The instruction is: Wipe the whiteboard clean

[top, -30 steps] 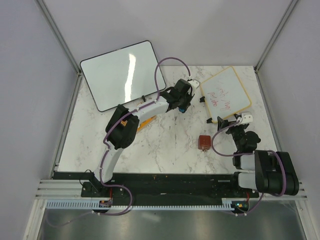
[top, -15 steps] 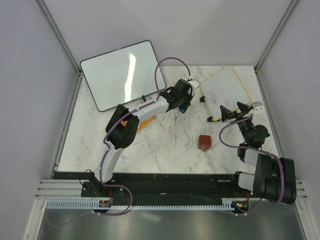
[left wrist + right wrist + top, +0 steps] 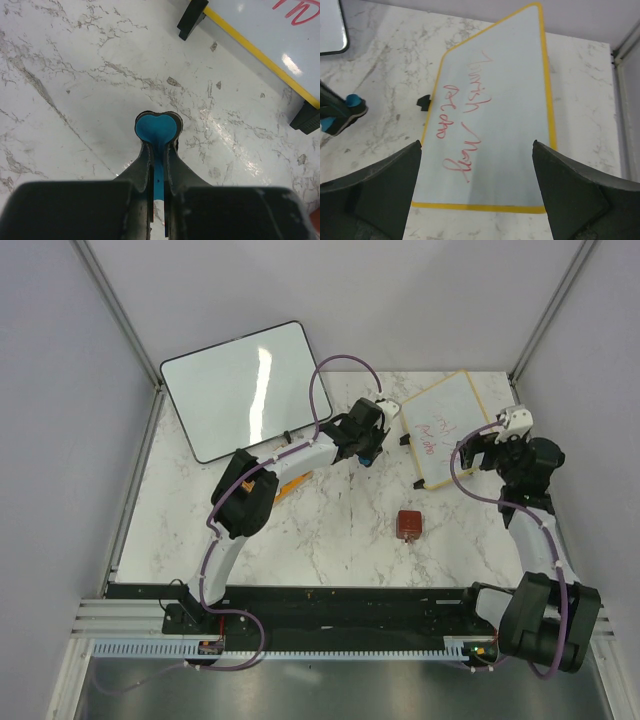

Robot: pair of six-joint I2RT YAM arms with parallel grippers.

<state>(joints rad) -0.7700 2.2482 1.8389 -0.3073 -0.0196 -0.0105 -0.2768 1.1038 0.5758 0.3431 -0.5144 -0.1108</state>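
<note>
At the upper left of the overhead view lies a big blank board point(image 3: 240, 388), which is not the target; a wipe there would be wasted. Right of it, near the middle, the left gripper point(image 3: 158, 144) is pressed together on a thin blue piece point(image 3: 157, 129) just above the marble table point(image 3: 330, 540), close to the whiteboard point(image 3: 447, 425) but not touching it. The grip looks narrow, so a hard sideways rub could twist the blue piece out of the fingers. A small reddish block point(image 3: 408, 524) sits lower centre, untouched.

The whiteboard is at the upper right, propped on small black feet point(image 3: 191, 19), with its red writing point(image 3: 465, 125) all there. It looks light, and a push from the left would likely slide or tip it unless it is braced. At far right the right gripper point(image 3: 476, 147) hovers over the board, fingers spread wide and holding nothing. If it comes down late or off the frame, the board may skid, and the two arms work near enough to bump.
</note>
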